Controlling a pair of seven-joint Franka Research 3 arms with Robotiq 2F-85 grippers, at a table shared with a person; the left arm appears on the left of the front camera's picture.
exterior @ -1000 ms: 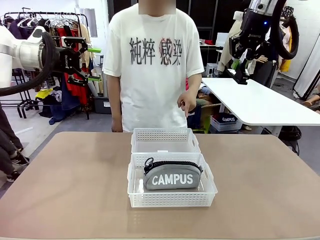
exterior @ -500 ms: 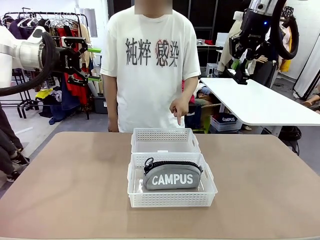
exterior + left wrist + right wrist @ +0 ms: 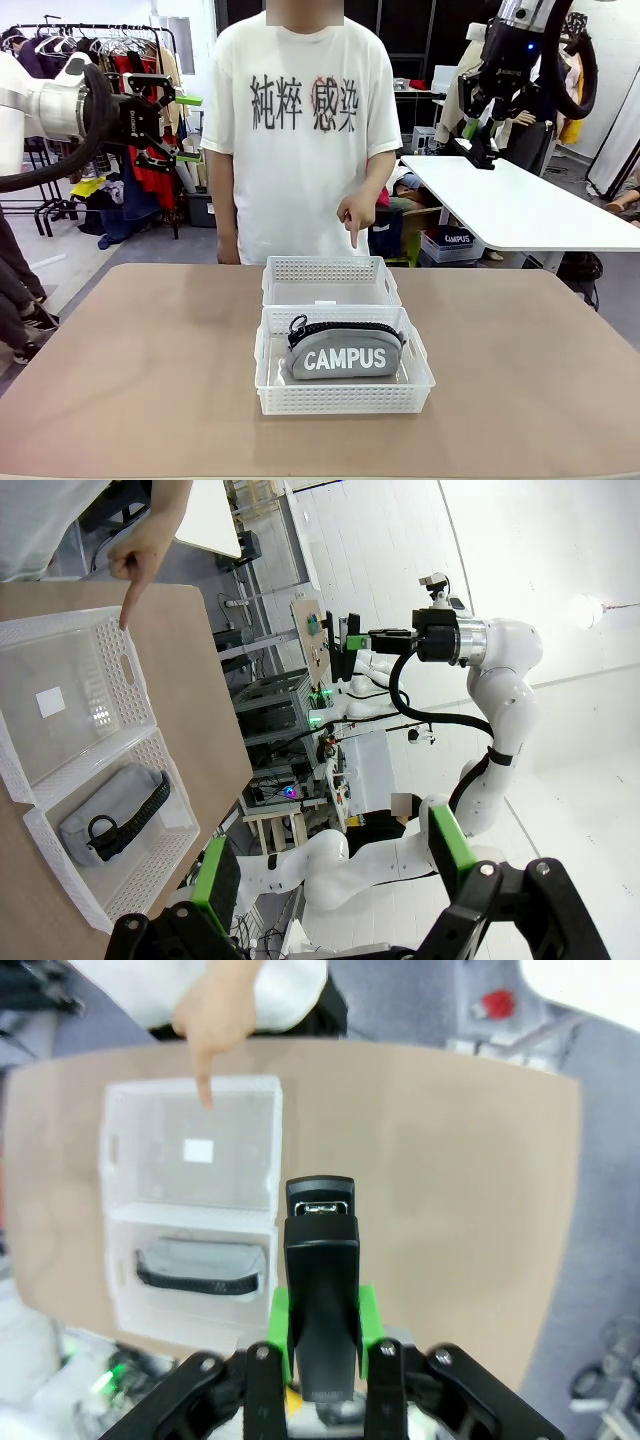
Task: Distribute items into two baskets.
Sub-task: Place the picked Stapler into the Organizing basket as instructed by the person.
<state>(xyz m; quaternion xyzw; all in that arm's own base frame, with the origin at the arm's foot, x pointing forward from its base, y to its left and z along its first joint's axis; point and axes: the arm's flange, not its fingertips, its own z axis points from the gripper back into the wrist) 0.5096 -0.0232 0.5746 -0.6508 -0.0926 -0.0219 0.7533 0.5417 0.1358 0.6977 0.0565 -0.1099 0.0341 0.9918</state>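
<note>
Since a second earlier, we saw the person's hand [image 3: 355, 212] lower to point a finger down at the far basket [image 3: 330, 282]. Our right gripper [image 3: 478, 135] stayed raised, clamped on the black stapler [image 3: 322, 1290], its long axis across the fingers. Our left gripper [image 3: 185, 128] hung spread apart. The CAMPUS pouch [image 3: 343, 352] lay lengthwise across the near basket [image 3: 343, 396].

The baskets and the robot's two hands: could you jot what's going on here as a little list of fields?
near basket: holds the grey CAMPUS pouch
far basket: nothing inside but a white sticker
person's hand: index finger points down at the far basket
right hand: raised high, shut on the black stapler
left hand: raised high at the side, open, holds nothing
table: brown, the two baskets touch end to end
</note>
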